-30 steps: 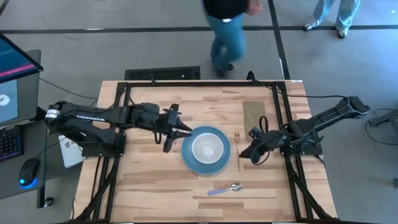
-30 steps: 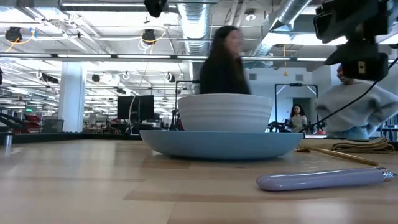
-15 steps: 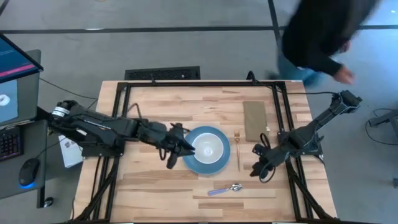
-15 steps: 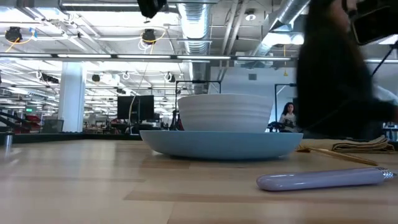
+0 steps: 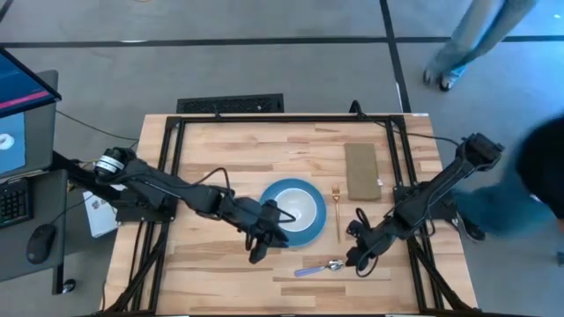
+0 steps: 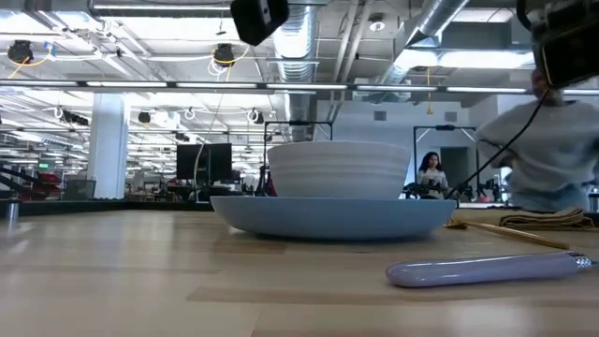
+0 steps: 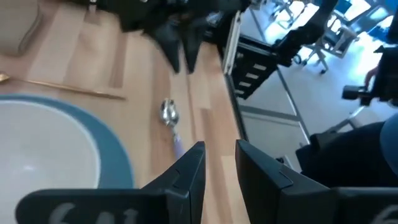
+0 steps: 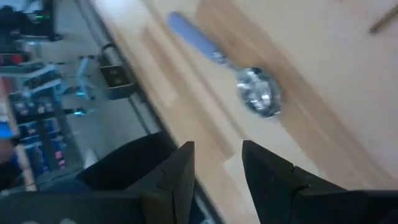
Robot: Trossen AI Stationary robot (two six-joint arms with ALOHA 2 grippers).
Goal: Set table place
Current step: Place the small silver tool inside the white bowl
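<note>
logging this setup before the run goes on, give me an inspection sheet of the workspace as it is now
surface: table of light wood planks in a black frame.
job's things: white bowl on blue plate mid-table; gold fork beside the plate; olive napkin beyond the fork; purple-handled spoon near the front edge.
clutter: nothing seen.
grippers: left gripper at the plate's front-left rim, fingers open, empty; right gripper just right of the spoon, fingers open, empty.
cables: black cables run along both arms.
surroundings: a person close by the table's right side; monitor, mouse on the left.
</note>
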